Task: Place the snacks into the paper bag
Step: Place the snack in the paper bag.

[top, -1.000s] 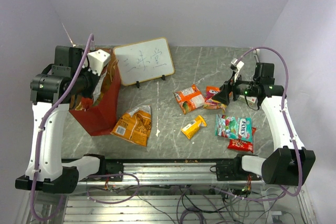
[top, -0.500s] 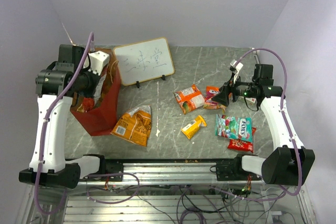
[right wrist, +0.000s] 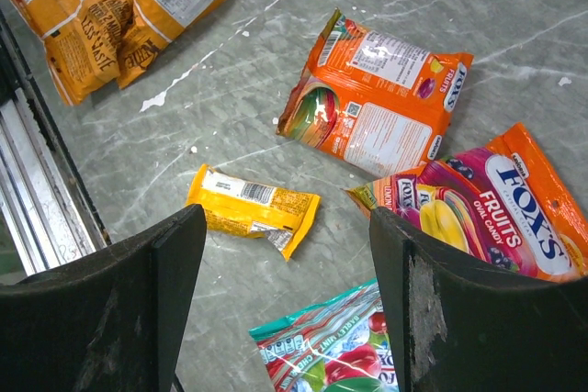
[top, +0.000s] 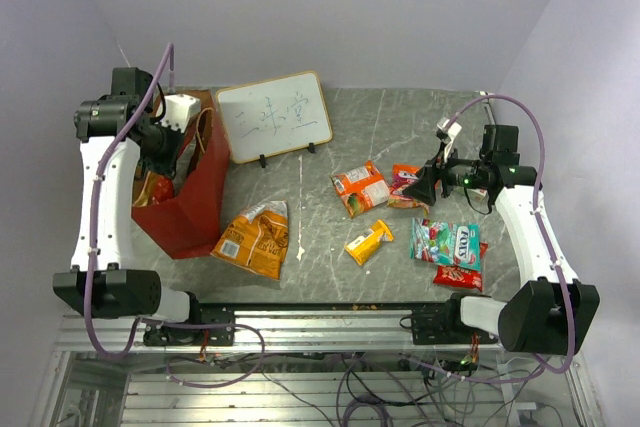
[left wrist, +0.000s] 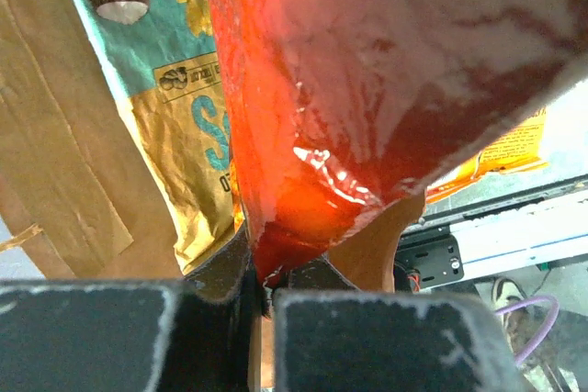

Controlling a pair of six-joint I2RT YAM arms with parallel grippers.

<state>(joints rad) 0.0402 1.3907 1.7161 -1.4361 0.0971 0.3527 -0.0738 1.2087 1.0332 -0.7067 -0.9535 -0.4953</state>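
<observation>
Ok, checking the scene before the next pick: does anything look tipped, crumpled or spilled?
The paper bag slumps lopsided rather than standing square, its mouth gaping toward the left side. The orange chip bag beside it lies crumpled, with its top folded over. Nothing looks spilled.

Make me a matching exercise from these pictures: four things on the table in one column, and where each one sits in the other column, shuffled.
Things:
1. paper bag
2. small yellow packet
3. white board
4. teal candy bag

Places:
A. propped upright at the back
B. on the right, overlapping a red packet
C. standing at the far left
D. lying alone near the middle

Pairs: 1-C, 2-D, 3-A, 4-B
</observation>
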